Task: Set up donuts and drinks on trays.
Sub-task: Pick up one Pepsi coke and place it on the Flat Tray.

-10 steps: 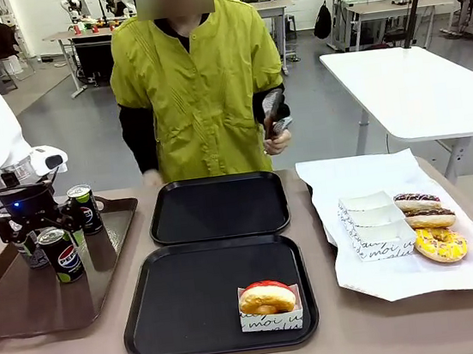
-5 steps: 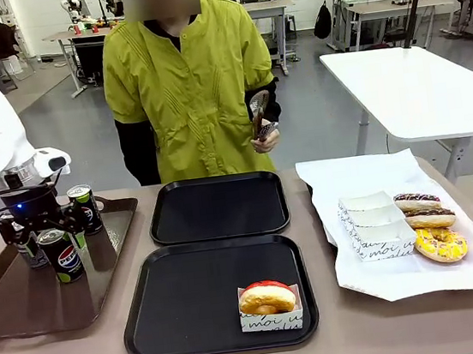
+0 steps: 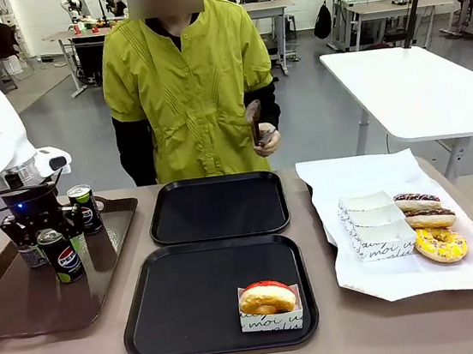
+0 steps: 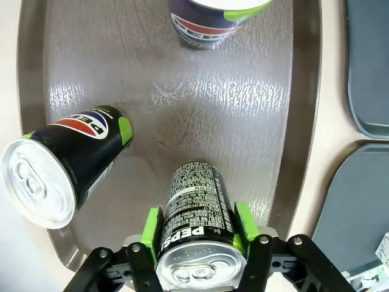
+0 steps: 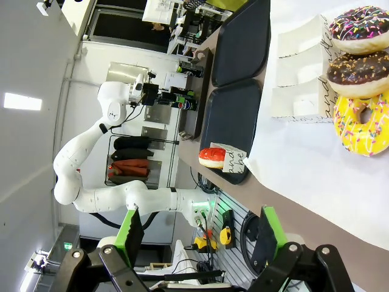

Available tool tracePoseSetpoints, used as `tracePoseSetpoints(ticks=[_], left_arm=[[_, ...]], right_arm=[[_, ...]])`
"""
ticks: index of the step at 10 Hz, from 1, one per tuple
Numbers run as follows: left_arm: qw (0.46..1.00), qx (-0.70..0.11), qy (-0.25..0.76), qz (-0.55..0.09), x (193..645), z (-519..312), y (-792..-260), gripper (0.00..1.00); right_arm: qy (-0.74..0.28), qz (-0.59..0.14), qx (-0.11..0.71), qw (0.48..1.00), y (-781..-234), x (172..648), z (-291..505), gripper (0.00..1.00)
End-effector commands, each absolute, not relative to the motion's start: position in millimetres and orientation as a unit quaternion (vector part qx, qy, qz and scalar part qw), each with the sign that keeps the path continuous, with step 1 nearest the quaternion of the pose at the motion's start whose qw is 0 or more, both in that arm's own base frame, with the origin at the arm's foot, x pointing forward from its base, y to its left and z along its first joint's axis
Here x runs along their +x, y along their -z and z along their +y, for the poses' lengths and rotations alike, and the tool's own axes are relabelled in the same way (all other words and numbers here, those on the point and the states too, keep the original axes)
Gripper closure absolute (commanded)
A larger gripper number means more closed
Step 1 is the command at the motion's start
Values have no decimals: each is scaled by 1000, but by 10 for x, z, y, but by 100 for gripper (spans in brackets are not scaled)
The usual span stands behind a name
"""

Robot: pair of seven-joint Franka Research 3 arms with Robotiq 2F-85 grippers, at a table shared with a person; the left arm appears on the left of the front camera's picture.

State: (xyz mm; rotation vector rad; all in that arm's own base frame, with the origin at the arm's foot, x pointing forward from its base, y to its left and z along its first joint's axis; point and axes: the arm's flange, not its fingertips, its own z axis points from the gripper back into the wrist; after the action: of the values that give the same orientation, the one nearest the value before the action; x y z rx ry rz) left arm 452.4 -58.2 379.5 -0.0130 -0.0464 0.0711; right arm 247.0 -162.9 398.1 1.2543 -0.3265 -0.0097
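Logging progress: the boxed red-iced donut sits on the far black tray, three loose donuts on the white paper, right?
No. The front view shows the boxed donut on the near black tray; three loose donuts do lie on the white paper.

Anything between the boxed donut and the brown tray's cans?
No: just the bare floor of the near black tray, then a strip of table, per front view.

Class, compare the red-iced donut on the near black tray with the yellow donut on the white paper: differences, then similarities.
The red-iced donut sits in a small white printed box; the yellow donut lies loose. The red-iced donut is alone on the near black tray; the yellow donut lies on the white paper beside other donuts. Both are round, of similar size.
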Motion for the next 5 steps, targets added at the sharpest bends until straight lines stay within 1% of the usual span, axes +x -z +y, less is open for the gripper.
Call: tracePoseSetpoints(ticks=[1,2,3,4,5], left_arm=[[999,-10,-29,-33,4513,-585,-3838,100],[999,-9,-29,-33,4513,-597,-3842,87],[999,-8,-30,-34,4499,-596,-3849,95],[999,-4,-34,-24,4483,-604,-3884,100],[1000,-14,-22,-14,4409,-655,-4071,100]], right_arm=[[-1,-165,591,789,-3980,2498,-1637,0],[-1,-165,591,789,-3980,2498,-1637,0],[-1,-165,591,789,-3980,2498,-1637,0],[-1,-165,591,789,-3980,2498,-1637,0],[-1,-165,591,789,-3980,2498,-1637,0]])
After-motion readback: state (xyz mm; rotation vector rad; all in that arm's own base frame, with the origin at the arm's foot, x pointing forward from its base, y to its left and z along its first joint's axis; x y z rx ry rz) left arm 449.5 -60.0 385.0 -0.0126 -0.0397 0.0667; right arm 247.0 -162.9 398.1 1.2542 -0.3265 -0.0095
